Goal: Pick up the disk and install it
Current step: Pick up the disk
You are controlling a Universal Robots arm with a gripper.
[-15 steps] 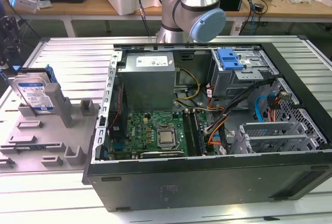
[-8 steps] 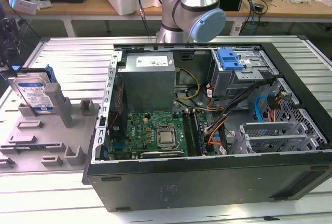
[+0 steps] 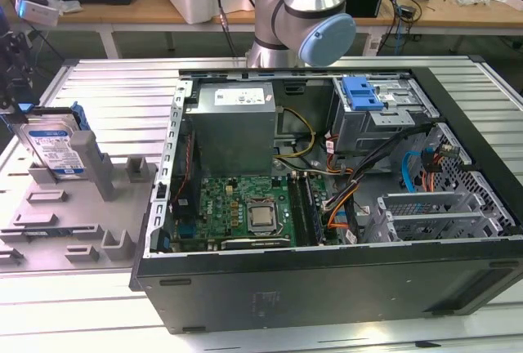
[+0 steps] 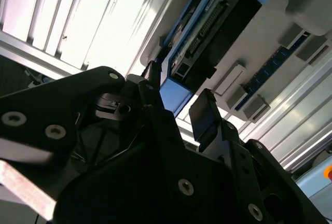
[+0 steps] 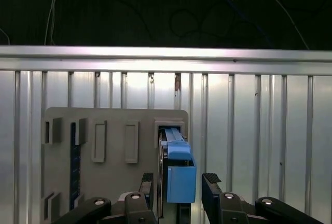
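The disk (image 3: 57,149) stands on edge in a slot of the grey fixture (image 3: 73,214) at the exterior view's left, its white-and-blue label facing the camera. My gripper (image 3: 18,108) hangs right above it. In both wrist views the two dark fingers (image 5: 210,181) straddle the disk's blue end handle (image 5: 180,175), and a narrow gap shows on one side. In the second wrist view, the gripper (image 4: 179,102) stands open around the blue handle (image 4: 174,95), and the disk's connector edge (image 4: 207,24) runs away beyond it.
An open computer case (image 3: 327,288) lies in the middle of the slatted aluminium table (image 3: 122,91). Its grey drive cage (image 3: 384,116) at the back right carries a blue plastic bracket (image 3: 364,91). The arm's base (image 3: 298,10) rises behind the case.
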